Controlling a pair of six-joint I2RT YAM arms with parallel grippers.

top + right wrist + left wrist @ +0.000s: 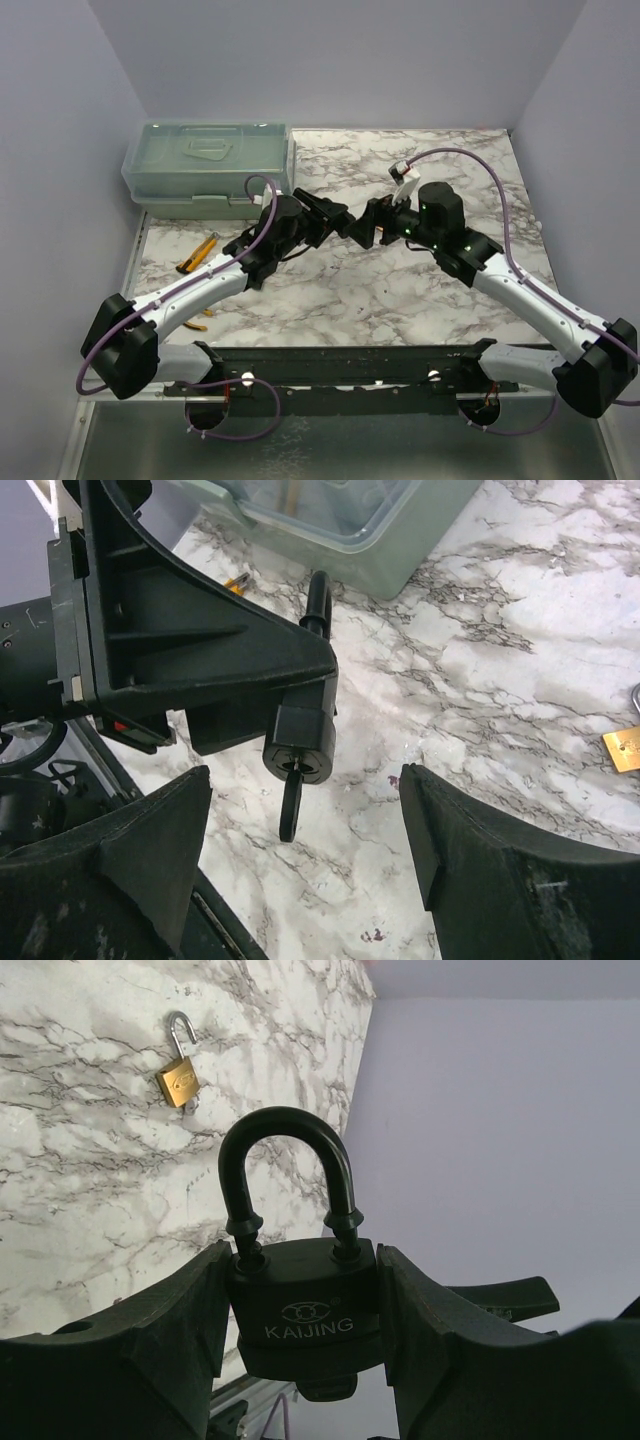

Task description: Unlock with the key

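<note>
My left gripper (305, 1295) is shut on a black KAIJING padlock (305, 1305) and holds it above the table with its shackle (285, 1150) pointing away; both shackle legs sit in the body. The key (291, 802) is in the keyhole at the padlock's bottom (300, 750), its round black head sticking out towards my right gripper. It shows broad side on under the lock in the left wrist view (327, 1388). My right gripper (305, 780) is open, with one finger on each side of the key and not touching it. In the top view the two grippers (335, 220) (370, 225) meet nose to nose.
A small brass padlock (178, 1080) with its shackle open lies on the marble table (340, 290), also at the right edge of the right wrist view (625, 748). A clear toolbox (205, 165) stands at the back left. A yellow-handled tool (197, 253) lies in front of it.
</note>
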